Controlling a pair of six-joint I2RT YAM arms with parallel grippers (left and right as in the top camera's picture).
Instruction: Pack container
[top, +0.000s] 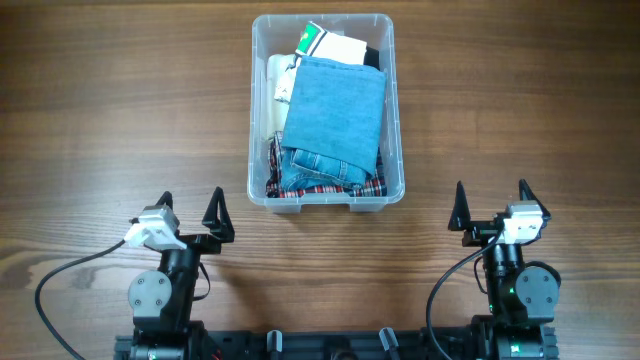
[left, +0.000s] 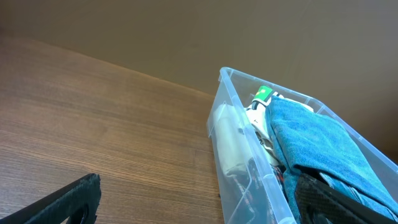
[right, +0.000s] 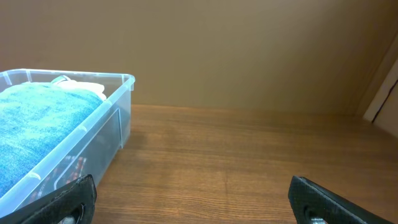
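Overhead view: clear plastic container (top: 392, 110) on a wooden table (top: 120, 100), at centre and towards the far edge.

Contents:
- folded blue towel (top: 335, 108), uppermost
- denim jeans (top: 318, 168) showing beneath the towel's near edge
- red plaid garment (top: 335, 189) against the near wall
- white item with green trim (top: 322, 42) at the far end
- pale cream item (top: 276, 78) along the left wall

Left gripper (top: 191, 196): near left of the table, well apart from the container, fingers spread wide, holding nothing.

Right gripper (top: 491, 188): near right, likewise spread wide and empty.

Left wrist view: black fingers (left: 65, 200) at the frame's lower corners, with the container to the right.

Right wrist view: fingers (right: 62, 200) far apart, with the container to the left.
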